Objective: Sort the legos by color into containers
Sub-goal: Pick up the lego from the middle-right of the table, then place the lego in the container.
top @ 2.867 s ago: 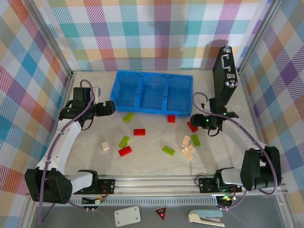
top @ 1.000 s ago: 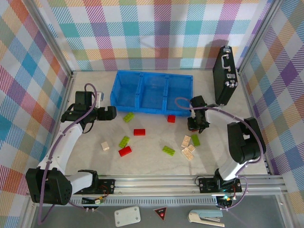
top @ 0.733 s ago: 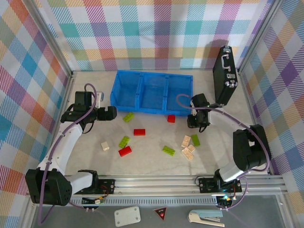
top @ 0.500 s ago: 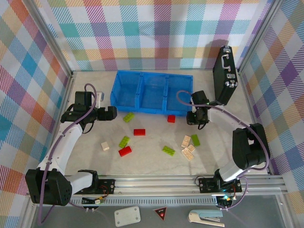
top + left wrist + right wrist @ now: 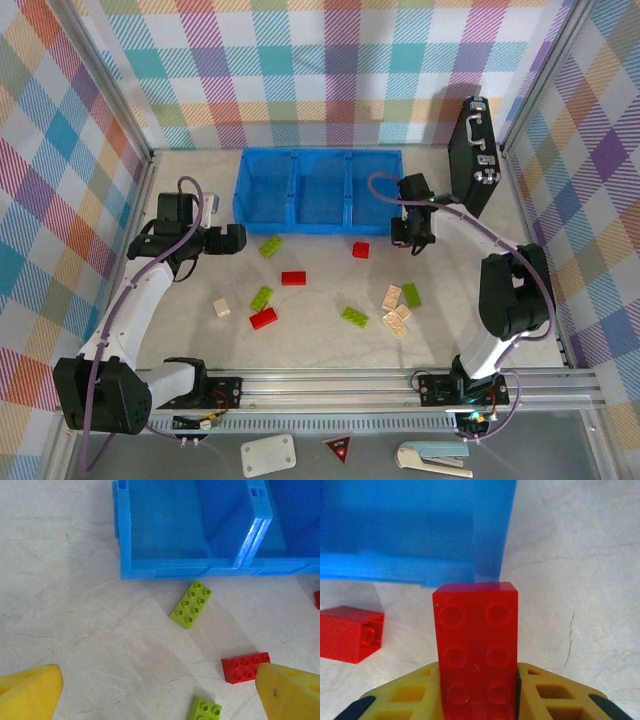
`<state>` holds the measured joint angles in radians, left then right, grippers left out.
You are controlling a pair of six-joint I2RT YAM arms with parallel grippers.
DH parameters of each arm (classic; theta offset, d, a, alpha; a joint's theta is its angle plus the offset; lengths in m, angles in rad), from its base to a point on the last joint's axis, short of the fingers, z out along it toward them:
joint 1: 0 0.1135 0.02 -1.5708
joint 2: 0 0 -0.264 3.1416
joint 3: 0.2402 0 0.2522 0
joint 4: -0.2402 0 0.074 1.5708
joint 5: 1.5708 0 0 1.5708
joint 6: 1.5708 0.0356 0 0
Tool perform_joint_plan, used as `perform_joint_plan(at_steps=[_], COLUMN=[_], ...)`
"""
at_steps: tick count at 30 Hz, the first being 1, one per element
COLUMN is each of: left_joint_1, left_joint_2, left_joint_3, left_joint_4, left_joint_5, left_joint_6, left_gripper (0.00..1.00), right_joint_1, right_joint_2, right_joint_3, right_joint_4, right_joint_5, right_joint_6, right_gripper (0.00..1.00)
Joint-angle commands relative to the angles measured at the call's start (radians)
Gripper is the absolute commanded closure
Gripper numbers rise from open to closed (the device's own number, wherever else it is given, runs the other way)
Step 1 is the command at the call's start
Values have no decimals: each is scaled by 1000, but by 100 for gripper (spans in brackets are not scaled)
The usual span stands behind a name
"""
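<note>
The blue bin (image 5: pixel 300 227) with three compartments stands at the back of the table. My right gripper (image 5: pixel 411 240) is shut on a red lego (image 5: pixel 475 640), held just in front of the bin's right corner (image 5: pixel 492 535). A small red lego (image 5: pixel 350 632) lies to its left. My left gripper (image 5: pixel 238 238) is open, its yellow fingertips (image 5: pixel 30 692) wide apart over bare table near the bin's left compartment (image 5: pixel 165 570). A green lego (image 5: pixel 190 603), a red one (image 5: pixel 246 666) and another green one (image 5: pixel 205 711) lie ahead of it.
Loose legos lie scattered on the table: green (image 5: pixel 261 297), beige (image 5: pixel 221 308), red (image 5: pixel 264 318), green (image 5: pixel 354 316), and a beige and green cluster (image 5: pixel 398 308). A black case (image 5: pixel 472 160) stands upright at the back right, close behind my right arm.
My right gripper took hold of the red lego on the table and carried it back toward the bin's right end. The bin shifted slightly. The left arm hardly moved.
</note>
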<state>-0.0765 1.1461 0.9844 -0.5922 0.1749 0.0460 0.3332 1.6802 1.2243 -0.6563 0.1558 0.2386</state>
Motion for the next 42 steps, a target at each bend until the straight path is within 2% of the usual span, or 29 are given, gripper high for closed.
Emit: perform_joint_plan(at_steps=[1,9,20,28,42], left_joint_1=[1,1,1,1,1], left_joint_2=[-22,-21,-24,-23,-28], left_joint_3=[-10,-8,-13,-14,-16], left_joint_4=[12,14,14,15,10], left_joint_5=[14,20,13,17,17], left_joint_6=[13,12,12,12,13], left_gripper=[1,1,1,1,1], right_joint_1=[4,15,21,18,-19], right_joint_2=[-50,-24,183,289,290], right_joint_3=[48,164,381,487,494], right_joint_4=[-70,-83,-78,-148,-227], right_joint_5=[-32,-119,-144,-37,131], right_joint_6=[38,45,61,24,1], right_gripper=[70,70,70,70,69])
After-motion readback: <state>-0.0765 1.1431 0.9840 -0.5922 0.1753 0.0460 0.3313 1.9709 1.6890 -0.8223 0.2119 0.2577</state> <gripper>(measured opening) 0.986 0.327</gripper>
